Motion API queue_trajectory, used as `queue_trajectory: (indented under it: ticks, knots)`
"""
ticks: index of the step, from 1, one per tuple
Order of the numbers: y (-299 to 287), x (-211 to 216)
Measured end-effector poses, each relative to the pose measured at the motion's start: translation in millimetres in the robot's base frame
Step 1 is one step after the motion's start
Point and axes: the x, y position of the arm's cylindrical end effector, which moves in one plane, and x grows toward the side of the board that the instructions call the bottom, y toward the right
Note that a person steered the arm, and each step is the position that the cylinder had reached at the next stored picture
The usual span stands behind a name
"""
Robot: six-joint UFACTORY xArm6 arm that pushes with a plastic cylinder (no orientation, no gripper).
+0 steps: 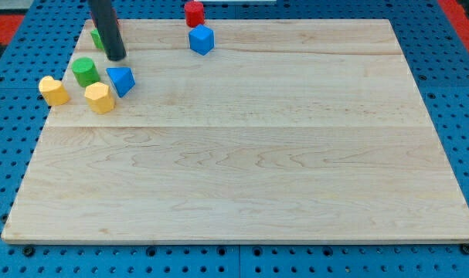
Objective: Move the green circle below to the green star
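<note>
The green circle [84, 71], a short cylinder, stands near the board's upper left. The green star [97, 38] lies above it near the top edge and is mostly hidden behind my rod; only a green sliver shows. My tip [116, 57] rests on the board just right of and above the green circle, between it and the star, a small gap from the circle. A blue triangular block [121, 79] sits directly below the tip.
A yellow heart-like block [54, 90] lies at the far left and a yellow hexagonal block [100, 97] below the circle. A blue cube-like block [202, 38] and a red block [194, 13] sit at the top centre. The wooden board [249, 154] lies on a blue pegboard.
</note>
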Motion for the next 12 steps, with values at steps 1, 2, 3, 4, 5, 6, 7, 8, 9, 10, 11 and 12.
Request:
queue_trajectory:
  ticks: [1,2,3,4,5,6,7,8,9,10,11,12]
  knots:
    - [75,62]
    - [-9,75]
    - [-56,100]
    - [-51,136]
    - [-62,159]
    - [-87,143]
    - [-78,124]
    - [-79,102]
    - [-90,140]
    - [-134,126]
    - [-114,109]
    - [-74,100]
